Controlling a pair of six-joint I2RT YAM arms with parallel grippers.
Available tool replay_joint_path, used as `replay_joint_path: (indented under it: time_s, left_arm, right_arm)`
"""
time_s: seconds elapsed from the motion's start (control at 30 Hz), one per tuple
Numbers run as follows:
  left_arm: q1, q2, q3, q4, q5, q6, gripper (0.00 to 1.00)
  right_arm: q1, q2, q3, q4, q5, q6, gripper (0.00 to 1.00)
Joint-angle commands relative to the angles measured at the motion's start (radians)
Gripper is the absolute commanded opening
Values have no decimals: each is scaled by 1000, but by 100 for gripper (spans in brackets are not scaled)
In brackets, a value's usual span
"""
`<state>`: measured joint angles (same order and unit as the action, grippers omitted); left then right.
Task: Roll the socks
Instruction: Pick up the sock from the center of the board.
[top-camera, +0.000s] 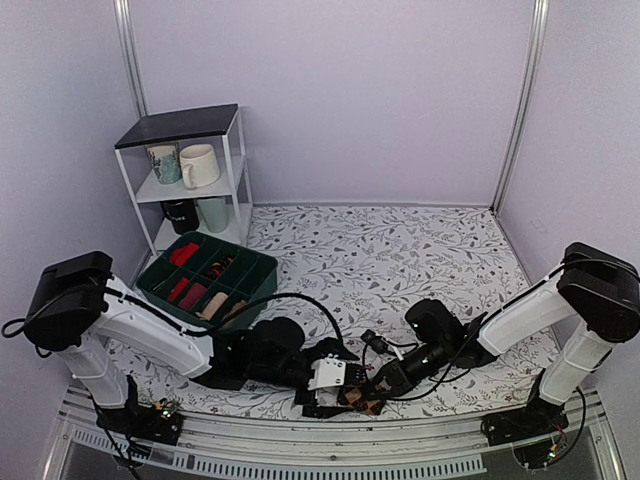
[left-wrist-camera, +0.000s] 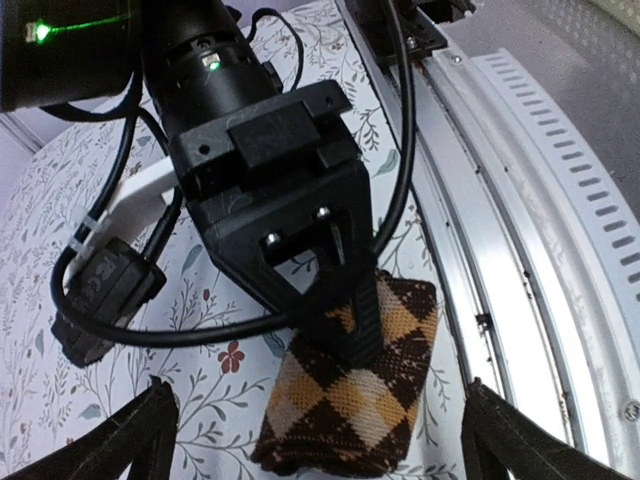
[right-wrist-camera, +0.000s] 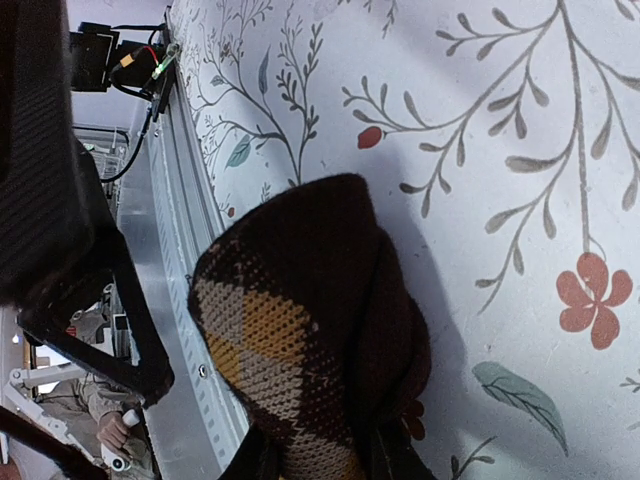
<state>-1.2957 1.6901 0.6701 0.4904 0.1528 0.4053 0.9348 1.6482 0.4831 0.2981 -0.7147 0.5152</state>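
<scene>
The socks (left-wrist-camera: 345, 405) are no longer laid out long and flat. They sit as a short, thick chequered bundle on the flowered tabletop (top-camera: 400, 250), right at its near edge, roughly midway along it and just beside the metal rail (left-wrist-camera: 520, 200) that runs there. The right hand (left-wrist-camera: 350, 330) is clenched on the bundle: one dark finger presses down across its top, and in the right wrist view the knit narrows where it is gripped. The left hand (top-camera: 335, 382) is released, with its two fingers (left-wrist-camera: 150, 435) spread wide on either side of the bundle and touching neither end. Nothing is held in it. Judging by the compact shape, most of the rolling looks done. What seems to remain is securing the roll so it does not spring open, probably by tucking or folding the outer layer over, and then letting go. Whether the end nearest the rail is already tucked cannot be told, because the right hand covers part of it. At the far left of the tabletop a green tray (top-camera: 262, 268) holds other rolled socks in its compartments, well apart from this work.
</scene>
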Motion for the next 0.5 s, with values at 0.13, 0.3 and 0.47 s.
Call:
replay_joint_path:
  time_s: [0.13, 0.3, 0.47]
  left_arm:
    - [-8, 93, 94, -54, 83, 77, 99]
    - [-3, 122, 124, -115, 134, 74, 99]
    - [24, 178, 168, -153, 155, 49, 98]
  right_arm:
    - [-10, 42, -34, -153, 143, -16, 0]
    - [-11, 42, -28, -163, 145, -27, 0]
    - [-10, 42, -27, -164, 144, -32, 0]
